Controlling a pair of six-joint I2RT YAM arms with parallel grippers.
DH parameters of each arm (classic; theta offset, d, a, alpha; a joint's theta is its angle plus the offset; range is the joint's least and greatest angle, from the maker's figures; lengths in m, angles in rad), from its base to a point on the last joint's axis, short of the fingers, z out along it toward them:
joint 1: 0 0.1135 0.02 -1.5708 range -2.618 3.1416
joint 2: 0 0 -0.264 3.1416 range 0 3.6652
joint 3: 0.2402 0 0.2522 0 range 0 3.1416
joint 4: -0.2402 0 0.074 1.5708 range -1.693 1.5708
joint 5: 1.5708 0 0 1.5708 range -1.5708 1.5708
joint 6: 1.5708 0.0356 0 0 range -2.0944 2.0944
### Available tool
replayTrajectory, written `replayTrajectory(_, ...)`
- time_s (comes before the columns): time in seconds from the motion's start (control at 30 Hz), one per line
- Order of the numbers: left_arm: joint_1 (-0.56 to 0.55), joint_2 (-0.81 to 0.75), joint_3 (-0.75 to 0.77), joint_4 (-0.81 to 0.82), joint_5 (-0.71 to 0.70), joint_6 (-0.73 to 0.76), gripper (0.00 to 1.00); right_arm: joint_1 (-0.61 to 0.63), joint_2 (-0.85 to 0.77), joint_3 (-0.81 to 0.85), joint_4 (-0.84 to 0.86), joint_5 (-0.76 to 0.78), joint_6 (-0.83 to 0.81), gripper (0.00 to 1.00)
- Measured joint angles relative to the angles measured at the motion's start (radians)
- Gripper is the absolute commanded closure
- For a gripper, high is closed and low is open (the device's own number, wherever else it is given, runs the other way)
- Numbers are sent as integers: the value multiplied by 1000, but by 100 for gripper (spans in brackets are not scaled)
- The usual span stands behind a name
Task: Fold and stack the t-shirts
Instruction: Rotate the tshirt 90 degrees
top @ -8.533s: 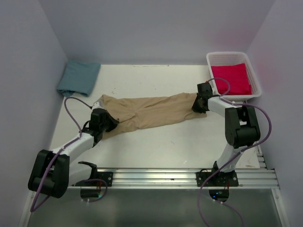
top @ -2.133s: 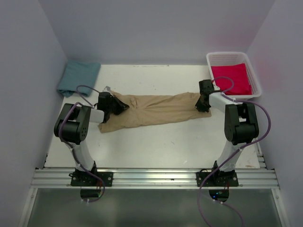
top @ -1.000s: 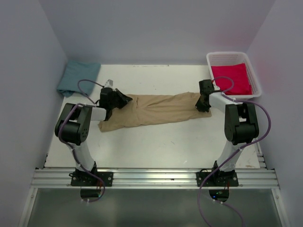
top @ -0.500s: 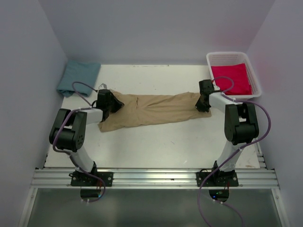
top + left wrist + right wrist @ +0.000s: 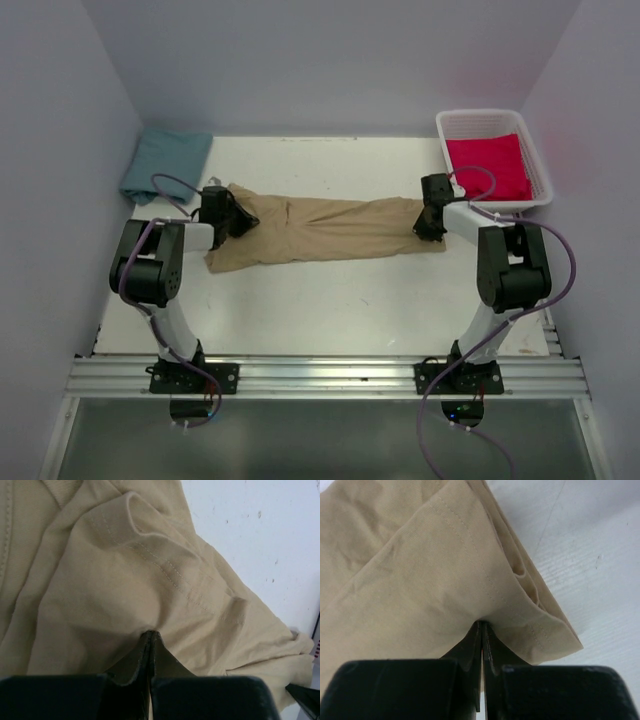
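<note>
A tan t-shirt (image 5: 320,228) lies stretched in a long band across the middle of the white table (image 5: 330,300). My left gripper (image 5: 232,213) is shut on its left end; in the left wrist view the closed fingertips (image 5: 150,636) pinch a pucker of tan t-shirt cloth (image 5: 120,570). At the band's right end my right gripper (image 5: 428,222) is shut too, its tips (image 5: 482,626) biting the tan t-shirt hem (image 5: 420,565). A folded teal t-shirt (image 5: 165,165) rests at the back left. The red t-shirt (image 5: 487,165) lies in the basket.
The white slatted basket (image 5: 480,116) stands at the back right corner. Grey walls close in the table on the left, back and right. A metal rail (image 5: 330,375) with both arm bases runs along the near edge. Purple cables loop off both arms.
My left gripper has drawn the tan shirt's left end a little toward the back and the left arm's elbow has swung in. The right gripper has hardly moved.
</note>
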Motion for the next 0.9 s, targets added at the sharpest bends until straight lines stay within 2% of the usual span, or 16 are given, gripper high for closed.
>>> replayTrajectory(0.17,51,98,117,-6,69,-5,100,48,-70,-82,-3,-18,-4,100)
replayTrajectory(0.33,71,222,280,-26,143,-9,100,148,-134,-151,-27,-47,-6,100)
replayTrajectory(0.53,77,393,488,-14,293,-26,100,279,-210,-245,-8,-111,23,100)
replayTrajectory(0.63,76,472,578,2,384,-36,100,364,-243,-305,36,-156,65,100)
replayTrajectory(0.9,76,621,747,56,558,-89,100,691,-275,-407,174,-292,241,100)
